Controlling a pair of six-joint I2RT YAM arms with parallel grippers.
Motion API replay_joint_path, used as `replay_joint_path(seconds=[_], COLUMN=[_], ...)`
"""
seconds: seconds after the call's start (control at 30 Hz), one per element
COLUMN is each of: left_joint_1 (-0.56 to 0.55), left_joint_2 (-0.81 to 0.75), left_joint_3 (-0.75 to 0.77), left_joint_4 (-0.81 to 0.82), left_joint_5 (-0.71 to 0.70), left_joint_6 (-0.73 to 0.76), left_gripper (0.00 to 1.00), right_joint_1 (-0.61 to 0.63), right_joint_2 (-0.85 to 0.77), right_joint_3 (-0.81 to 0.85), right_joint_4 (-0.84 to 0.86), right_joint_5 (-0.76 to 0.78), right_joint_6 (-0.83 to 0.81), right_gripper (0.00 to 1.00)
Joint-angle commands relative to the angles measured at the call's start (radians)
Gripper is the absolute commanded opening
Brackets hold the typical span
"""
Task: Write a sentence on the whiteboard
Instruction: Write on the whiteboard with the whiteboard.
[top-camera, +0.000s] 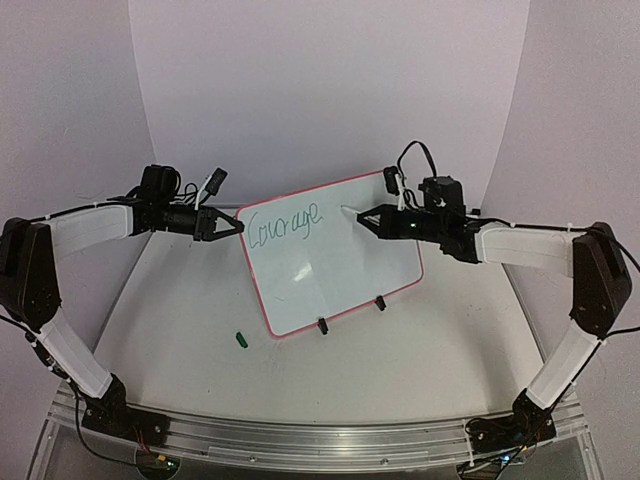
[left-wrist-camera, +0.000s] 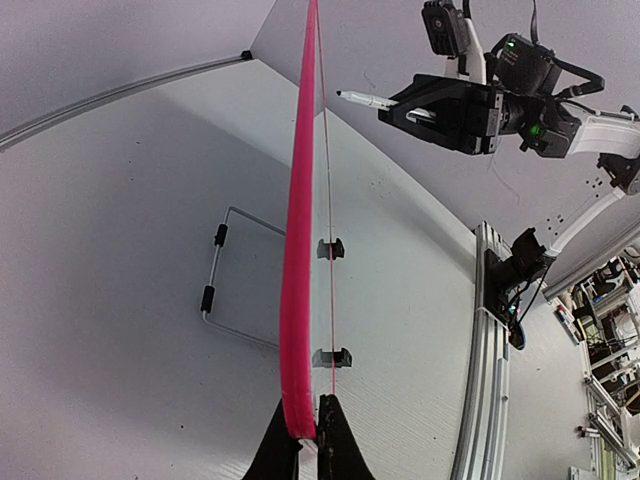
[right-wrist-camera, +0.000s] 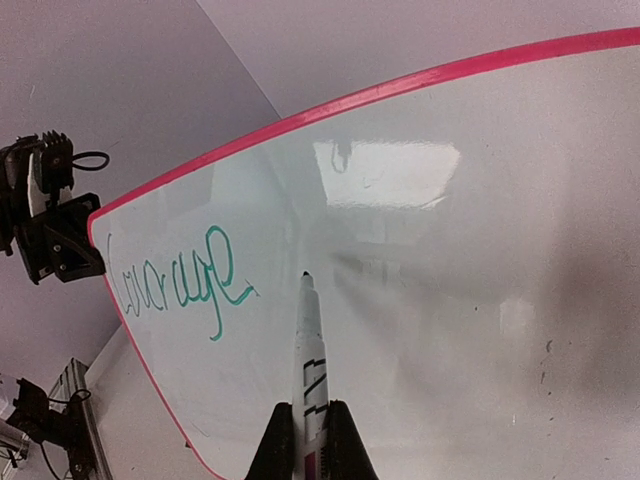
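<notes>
The whiteboard (top-camera: 335, 270) stands tilted on its two black clip feet, its pink frame (left-wrist-camera: 298, 250) seen edge-on in the left wrist view. My left gripper (top-camera: 232, 226) (left-wrist-camera: 310, 432) is shut on the board's left edge. Of the sentence, only the green cursive word "Courage" (top-camera: 285, 226) (right-wrist-camera: 180, 282) is on the board, at the top left. My right gripper (top-camera: 368, 217) (right-wrist-camera: 310, 438) is shut on a white marker (right-wrist-camera: 309, 350) (left-wrist-camera: 365, 100). The marker's tip hovers just right of the word, a small gap off the surface.
A small green cap (top-camera: 241, 340) lies on the table just left of the board's lower left corner. A wire stand (left-wrist-camera: 215, 290) lies flat behind the board. An aluminium rail (top-camera: 320, 435) runs along the near edge. Walls close in behind and at both sides.
</notes>
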Motion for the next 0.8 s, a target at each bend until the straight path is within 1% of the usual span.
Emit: replay_joint_path(seconds=[0.0, 0.27, 0.53, 0.63, 0.77], left_joint_1=[-0.028, -0.028, -0.028, -0.028, -0.028], left_joint_2=[-0.002, -0.004, -0.007, -0.007, -0.010], left_joint_3=[0.011, 0.011, 0.012, 0.013, 0.012], left_joint_4=[-0.051, -0.053, -0.054, -0.054, -0.055], left_joint_5=[-0.041, -0.040, -0.041, -0.039, -0.041], left_joint_6=[0.092, 0.094, 0.096, 0.094, 0.094], left_gripper=[0.00, 0.00, 0.00, 0.00, 0.00], right_joint_1=[-0.002, -0.003, -0.004, -0.003, -0.003], right_joint_2=[0.039, 0.064, 0.022, 0.019, 0.002], right_joint_3=[0.054, 0.062, 0.017, 0.016, 0.007], right_joint_4=[0.055, 0.062, 0.065, 0.065, 0.084], right_joint_5=[0.024, 0.058, 0.170, 0.167, 0.118], right_joint_6=[0.008, 0.022, 0.033, 0.033, 0.025], right_gripper=[0.00, 0.00, 0.00, 0.00, 0.00])
